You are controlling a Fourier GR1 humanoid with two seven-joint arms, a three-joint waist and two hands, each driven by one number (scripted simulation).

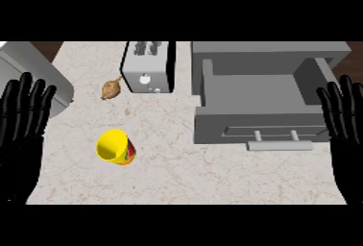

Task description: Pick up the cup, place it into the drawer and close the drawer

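A yellow cup [113, 146] stands on the marble desk [191, 178], left of centre and well apart from the open grey drawer [255, 93] at the right. The drawer's bar handle [279, 145] faces the robot. Both black hands rest at the edges of the view with fingers straight, spread and pointing up, holding nothing: the left hand [25, 113] at the left edge and the right hand [344, 117] at the right edge, beside the drawer.

The pick-up has not begun. The left hand is the nearer one and looks best placed to take the cup. A good approach would come down from the side and curl the fingers round the cup's wall below the rim. The cup could then be kept level on its way across the desk and lowered over the drawer's front wall into the bare tray. After that, a flat push on the front panel or handle should shut the drawer.

A white toaster [149, 67] and a small brown food item [110, 89] sit behind the cup, clear of that path, and part of a grey appliance [32, 72] shows at the upper left.

The cup's outer wall shows a red and orange band. No brand, label or writing can be read on anything here.
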